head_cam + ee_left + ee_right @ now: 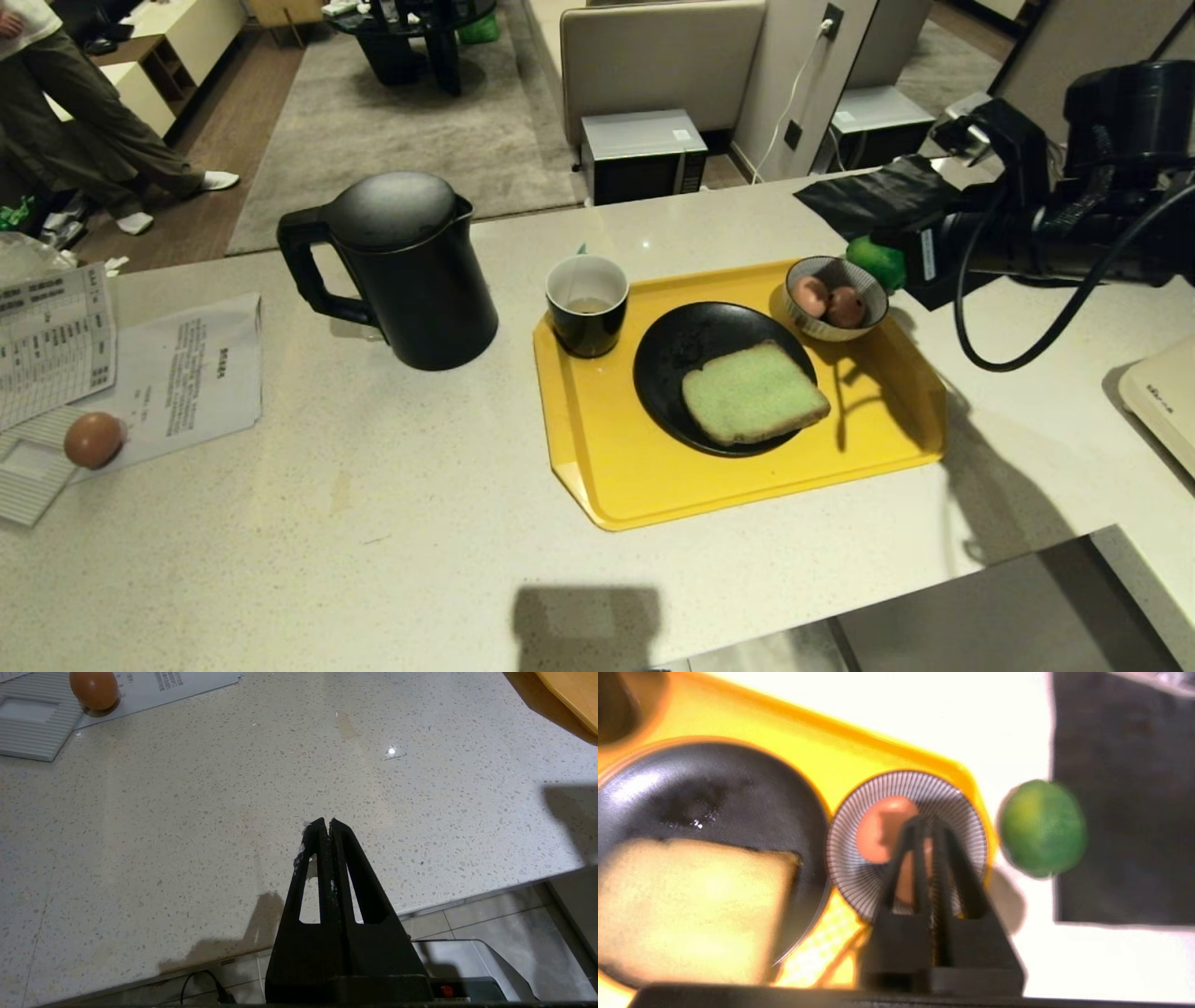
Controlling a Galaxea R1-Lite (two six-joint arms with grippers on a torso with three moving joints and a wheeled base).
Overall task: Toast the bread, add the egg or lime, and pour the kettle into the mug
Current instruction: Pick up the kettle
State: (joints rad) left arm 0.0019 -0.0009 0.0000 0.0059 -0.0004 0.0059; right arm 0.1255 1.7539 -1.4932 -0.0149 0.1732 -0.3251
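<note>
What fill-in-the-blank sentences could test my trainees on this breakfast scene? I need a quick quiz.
1. The bread lies on a black ____ on the yellow tray.
2. The striped bowl holds two ____.
3. The lime rests ____ the tray, beside the bowl.
4. The kettle stands with its handle turned ____ from the mug.

Missing words: plate; eggs; outside; away

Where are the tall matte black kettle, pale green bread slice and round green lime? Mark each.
kettle (pixel 420 289), head view, body.
bread (pixel 752 392), head view, top face.
lime (pixel 1042 828), right wrist view, middle of skin.
</note>
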